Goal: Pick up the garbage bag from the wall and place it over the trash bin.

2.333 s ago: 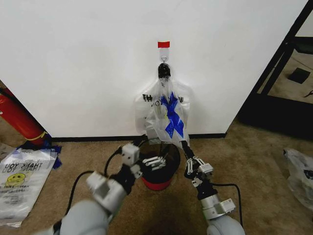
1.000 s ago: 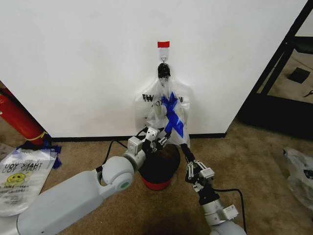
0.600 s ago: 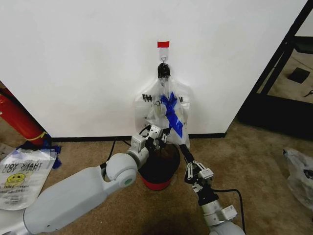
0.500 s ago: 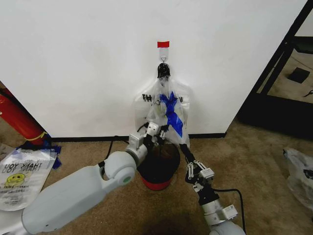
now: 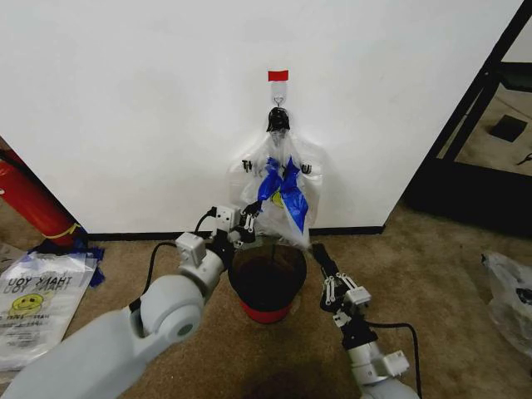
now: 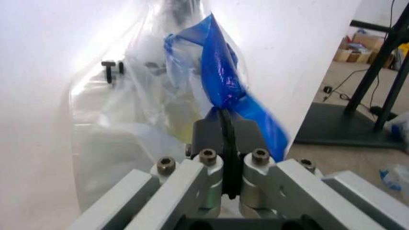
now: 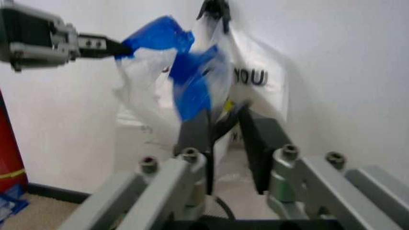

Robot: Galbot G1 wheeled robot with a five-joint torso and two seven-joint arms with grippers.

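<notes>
The garbage bag (image 5: 278, 189) hangs flat against the wall (image 5: 150, 108) from a hook (image 5: 278, 101) under a strip of red tape (image 5: 278, 76), directly above the trash bin (image 5: 268, 283), which stands on the carpet at the baseboard. The bag is see-through with blue tape (image 5: 283, 187) across its front. In the right wrist view the black letters "YOU" (image 7: 250, 76) can be read on it; the left wrist view shows only a few black letter parts, too broken to read.

The left claw (image 5: 249, 208) is at the bag's lower left side, just above the bin's rim. In its own wrist view its fingers (image 6: 225, 139) are clenched together on the bag's plastic where the blue tape ends, pulling that part away from the wall.

The right claw (image 5: 317, 253) sits by the bin's right rim, below the bag's lower right corner. Its fingers (image 7: 262, 143) stand apart, released, with the bag's lower edge seen between them; whether they touch it cannot be told.

On the floor to the left lies another bag (image 5: 37, 307) with a yellow smiley and "THANK YOU" lettering, near a red cylinder (image 5: 33, 199).
</notes>
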